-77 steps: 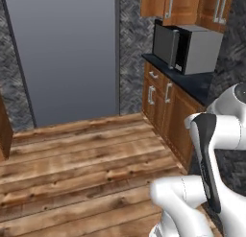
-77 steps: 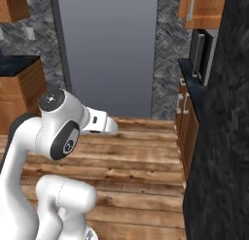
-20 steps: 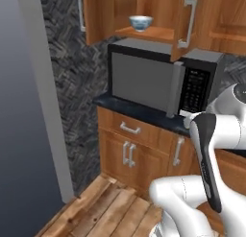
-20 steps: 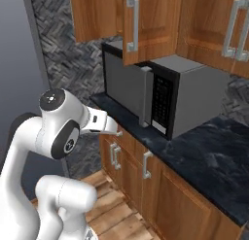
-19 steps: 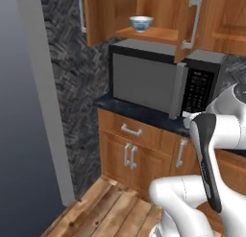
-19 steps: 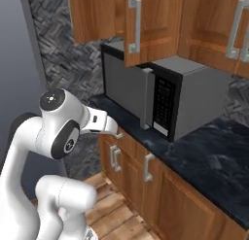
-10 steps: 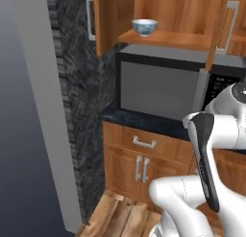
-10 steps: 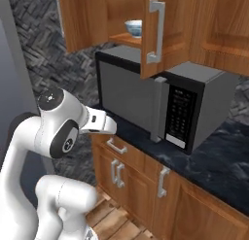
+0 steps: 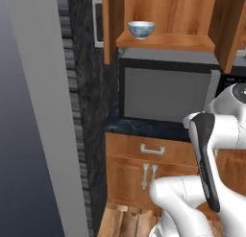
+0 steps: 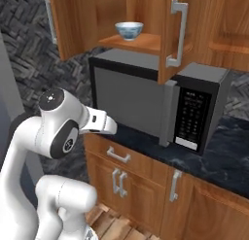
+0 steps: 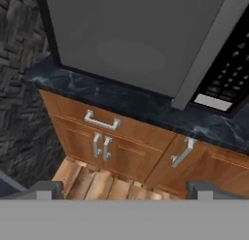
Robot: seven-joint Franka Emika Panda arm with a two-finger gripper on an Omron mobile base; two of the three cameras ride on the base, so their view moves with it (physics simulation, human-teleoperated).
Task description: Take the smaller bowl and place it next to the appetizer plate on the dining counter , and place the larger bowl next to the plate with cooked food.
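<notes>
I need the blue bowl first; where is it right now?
The smaller bowl sits on the open wall-cabinet shelf, directly above the microwave, toward the shelf's left end in both base views.

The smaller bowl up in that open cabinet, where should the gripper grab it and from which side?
Probably by the rim, one finger inside and one outside. The smaller bowl sits upright on the open cabinet shelf above the microwave, near the front edge, so come from the front, angled slightly downward.
</notes>
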